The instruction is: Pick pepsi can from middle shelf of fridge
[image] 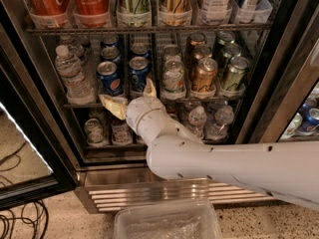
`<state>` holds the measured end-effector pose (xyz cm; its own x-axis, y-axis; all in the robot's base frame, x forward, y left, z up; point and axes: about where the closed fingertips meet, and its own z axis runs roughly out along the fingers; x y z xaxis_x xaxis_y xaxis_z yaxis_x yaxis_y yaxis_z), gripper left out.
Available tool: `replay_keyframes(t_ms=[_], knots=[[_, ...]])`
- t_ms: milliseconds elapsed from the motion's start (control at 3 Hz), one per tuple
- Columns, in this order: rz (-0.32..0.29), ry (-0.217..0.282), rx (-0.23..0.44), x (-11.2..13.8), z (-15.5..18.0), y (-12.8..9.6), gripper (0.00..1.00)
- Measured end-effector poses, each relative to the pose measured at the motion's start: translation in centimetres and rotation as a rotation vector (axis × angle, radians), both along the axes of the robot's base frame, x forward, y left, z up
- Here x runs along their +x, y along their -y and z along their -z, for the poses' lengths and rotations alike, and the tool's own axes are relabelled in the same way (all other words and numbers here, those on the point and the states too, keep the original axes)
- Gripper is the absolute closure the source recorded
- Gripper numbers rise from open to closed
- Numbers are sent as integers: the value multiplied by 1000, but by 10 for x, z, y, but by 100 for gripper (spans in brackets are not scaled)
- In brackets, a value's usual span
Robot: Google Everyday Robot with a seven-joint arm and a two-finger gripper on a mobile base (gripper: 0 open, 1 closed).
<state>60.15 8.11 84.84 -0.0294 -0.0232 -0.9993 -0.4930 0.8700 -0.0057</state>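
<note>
Two dark blue pepsi cans stand side by side on the middle shelf (209, 99) of the fridge (282, 78): the left one (109, 77) and the right one (138, 71), with more blue cans behind them. My gripper (130, 96) is open at the shelf's front rail, just below and in front of these two cans. One cream finger (112, 105) points left under the left can. The other finger (149, 87) points up beside the right can. It holds nothing. My white arm (224, 163) hides part of the lower shelf.
A water bottle (71, 73) stands left of the pepsi cans. A white-green can (173, 76), a gold can (203, 75) and green cans (233, 72) stand to the right. Coca-Cola and other drinks fill the rack above. A clear plastic bin (167, 223) sits on the floor.
</note>
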Motion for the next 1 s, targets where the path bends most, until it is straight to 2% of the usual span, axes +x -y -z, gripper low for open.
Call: replay_keyframes(t_ms=[667, 1000], knots=[[96, 64, -19, -9, -4, 3, 18], [114, 77, -28, -20, -5, -3, 18]])
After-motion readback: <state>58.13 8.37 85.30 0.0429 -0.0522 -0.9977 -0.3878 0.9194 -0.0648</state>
